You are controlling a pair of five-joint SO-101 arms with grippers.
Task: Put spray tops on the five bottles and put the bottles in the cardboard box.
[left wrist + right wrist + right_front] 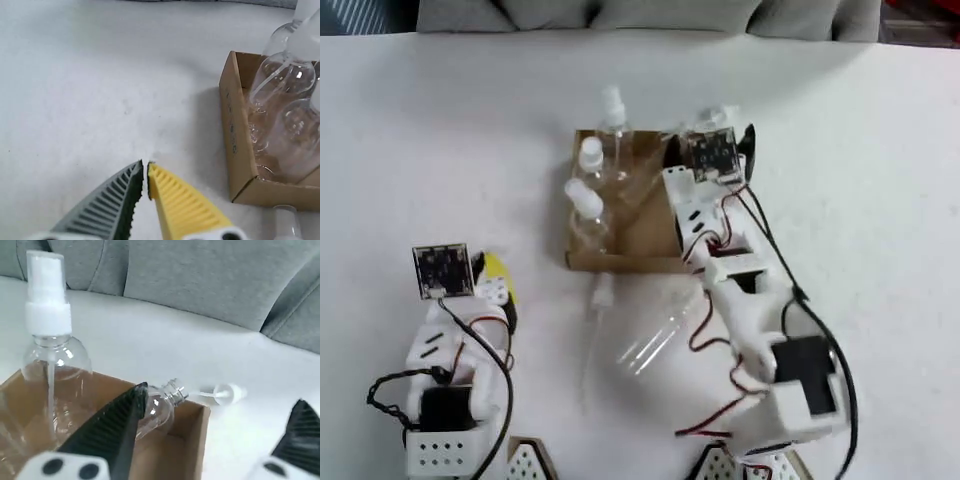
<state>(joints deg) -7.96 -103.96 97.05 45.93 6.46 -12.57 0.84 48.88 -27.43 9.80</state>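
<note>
While the right gripper is held over the far right corner of the cardboard box, its black jaws are spread wide apart and nothing is pinched between them. Under that gap an open-necked bottle is seen leaning inside the box against that corner, with its neck poking up past the rim. Just beyond the same corner a loose spray top is laid on its side on the table, near the box wall.

Three bottles with tops are stood in the left part of the box. A first capped bottle is at the far wall, and a second capped bottle and a third capped bottle are by the left wall. Bare brown floor is seen in the middle of the box, between them and the right arm, which is stretched over the right wall.

In front of the near wall a second spray top is laid flat, its thin tube pointing away from the box. Beside it, out from the near right corner, a bare bottle is laid on its side.

The left gripper is held well off to the left of the box — its gray and yellow jaws are pressed together with nothing in them. A wide strip of white table is seen between it and the left wall.
</note>
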